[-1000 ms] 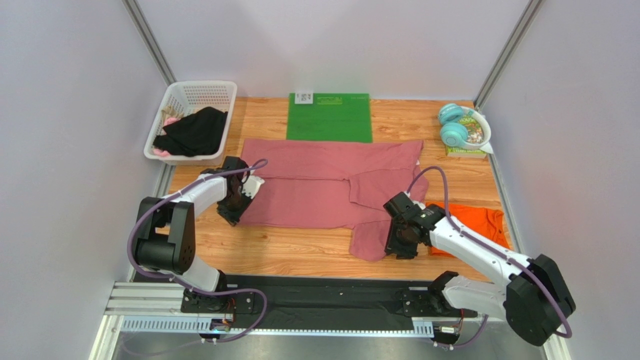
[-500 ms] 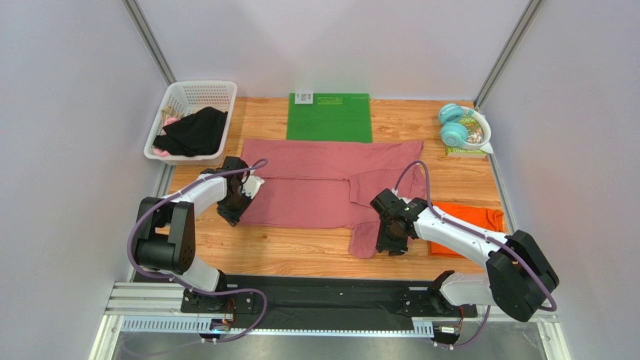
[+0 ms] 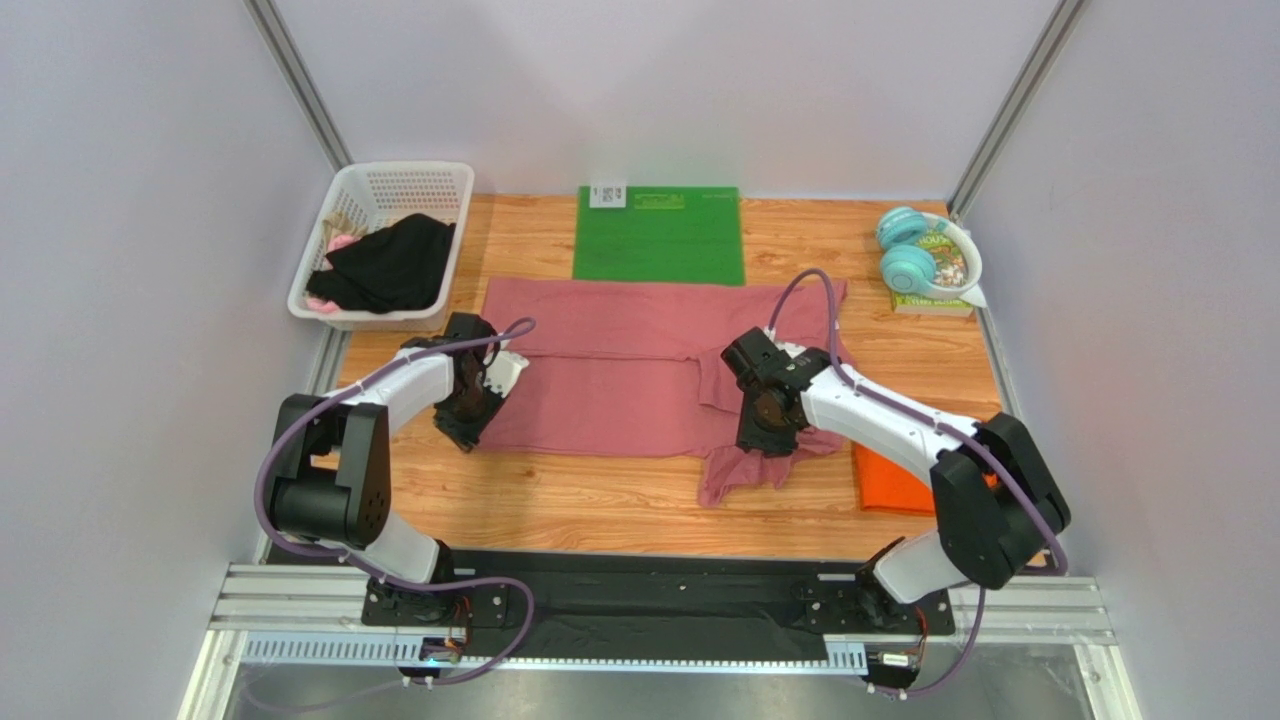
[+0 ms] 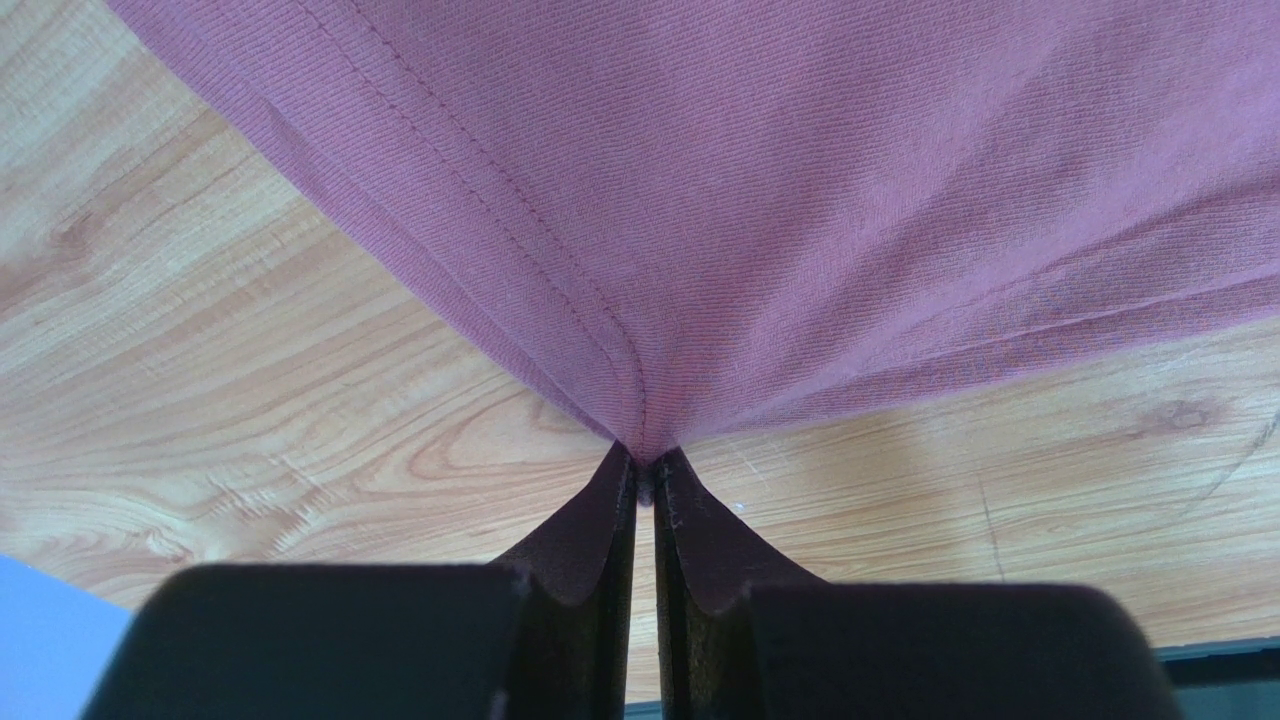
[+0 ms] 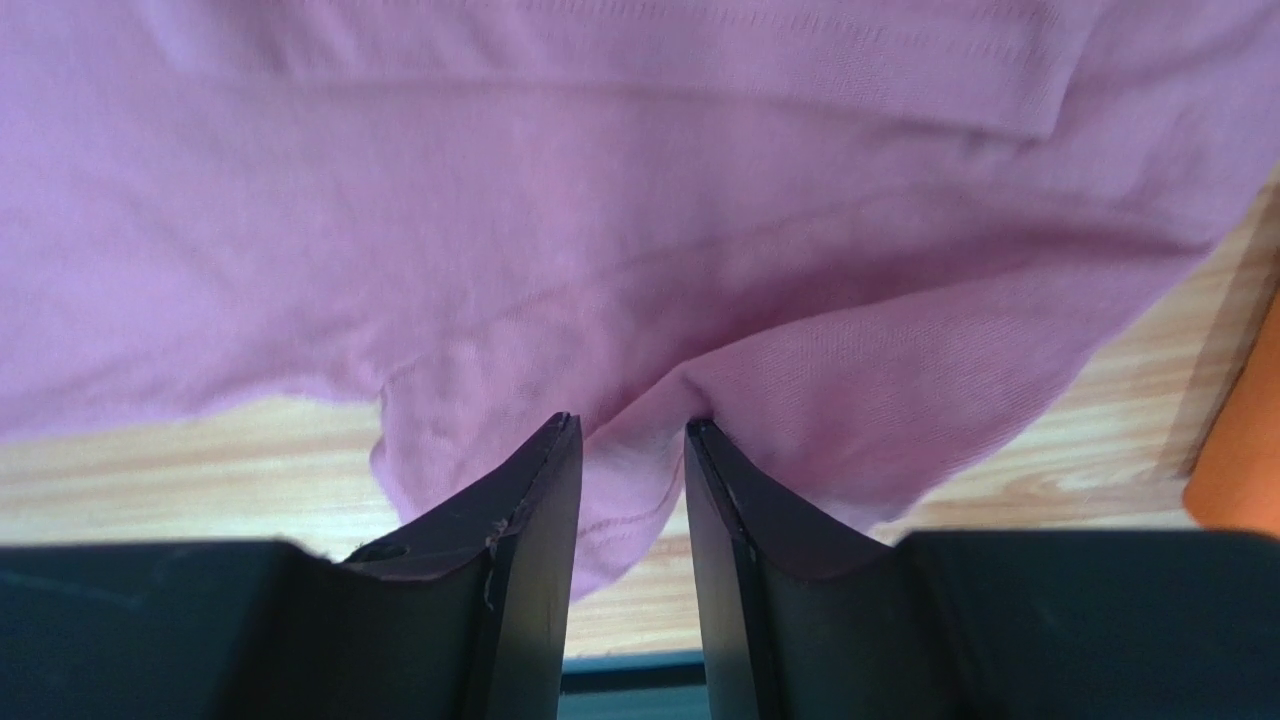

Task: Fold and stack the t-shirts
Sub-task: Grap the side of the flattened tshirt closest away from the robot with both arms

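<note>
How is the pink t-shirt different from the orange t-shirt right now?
The pink t-shirt lies spread across the middle of the table, partly folded; the orange t-shirt sits at the right side, partly hidden by the right arm. The left claw pinches the pink t-shirt and the right claw is part open at it; neither touches the orange t-shirt. Both are plain and rest on the wooden table.

White tag (image 3: 607,194) on green mat (image 3: 661,240): print illegible.

The right arm (image 3: 879,420) covers most of the orange t-shirt (image 3: 887,483), leaving one edge showing.
</note>
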### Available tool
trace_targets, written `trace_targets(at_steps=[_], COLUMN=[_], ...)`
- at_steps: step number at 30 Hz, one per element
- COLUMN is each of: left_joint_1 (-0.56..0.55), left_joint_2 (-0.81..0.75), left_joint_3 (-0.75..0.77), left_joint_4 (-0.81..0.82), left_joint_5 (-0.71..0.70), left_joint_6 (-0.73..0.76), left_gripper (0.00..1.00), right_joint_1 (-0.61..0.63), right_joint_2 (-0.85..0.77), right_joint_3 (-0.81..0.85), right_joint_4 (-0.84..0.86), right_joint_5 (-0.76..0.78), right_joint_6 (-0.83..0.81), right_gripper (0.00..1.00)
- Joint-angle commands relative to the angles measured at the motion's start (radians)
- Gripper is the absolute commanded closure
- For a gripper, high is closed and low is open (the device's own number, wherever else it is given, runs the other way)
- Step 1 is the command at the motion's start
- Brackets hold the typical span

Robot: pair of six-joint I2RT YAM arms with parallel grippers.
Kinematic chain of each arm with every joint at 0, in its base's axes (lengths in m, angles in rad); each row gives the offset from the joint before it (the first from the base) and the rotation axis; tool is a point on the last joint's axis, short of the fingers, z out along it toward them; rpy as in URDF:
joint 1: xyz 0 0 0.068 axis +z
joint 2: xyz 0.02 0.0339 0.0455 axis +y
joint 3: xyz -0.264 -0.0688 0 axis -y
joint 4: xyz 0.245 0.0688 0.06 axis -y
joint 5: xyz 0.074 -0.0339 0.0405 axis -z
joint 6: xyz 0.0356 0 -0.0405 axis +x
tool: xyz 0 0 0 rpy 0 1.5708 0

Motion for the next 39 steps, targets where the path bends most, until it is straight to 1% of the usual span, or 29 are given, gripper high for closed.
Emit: trace_targets(at_steps=[1,7,8,11,14,18,20,25,30,35,39], left_joint_1=[0.007,0.009,0.009,0.009,0.009,0.009,0.009,0.009,0.009,0.009,0.009], left_joint_2=[0.004,0.005,0.005,0.004,0.001,0.004,0.007,0.005,0.005,0.004,0.004], left_joint_3=[-0.022,-0.022,-0.020,-0.023,-0.023,-0.023,-0.025,-0.022,-0.016,-0.010,-0.003], left_joint_4=[0.026,0.026,0.026,0.026,0.025,0.025,0.026,0.025,0.017,0.011,0.003], left_joint_5=[0.031,0.034,0.034,0.034,0.034,0.053,0.053,0.053,0.048,0.048,0.047], left_joint_6=[0.010,0.010,0.009,0.009,0.009,0.007,0.007,0.007,0.007,0.005,0.005], left_gripper=[0.89,0.89,0.89,0.89,0.89,0.89,0.89,0.89,0.89,0.89,0.89], right_joint_1=[-0.055,-0.175,-0.187,-0.221,-0.223,-0.223,-0.223,-0.223,-0.223,-0.223,-0.224], right_joint_2=[0.060,0.100,0.095,0.056,-0.021,-0.141,-0.185,-0.241,-0.247,-0.241,-0.222], right_joint_3=[0.061,0.103,0.110,0.155,0.167,0.086,0.011,-0.153,-0.207,-0.218,-0.224], right_joint_4=[0.029,0.056,0.053,0.012,-0.028,-0.043,-0.040,0.022,0.064,0.079,0.101], right_joint_5=[0.054,0.016,0.008,-0.001,-0.006,-0.020,-0.024,-0.081,-0.102,-0.096,-0.096], right_joint_6=[-0.074,-0.154,-0.166,-0.194,-0.199,-0.171,-0.151,-0.094,-0.074,-0.071,-0.068], right_gripper=[0.63,0.59,0.56,0.50,0.47,0.47,0.47,0.47,0.48,0.49,0.52])
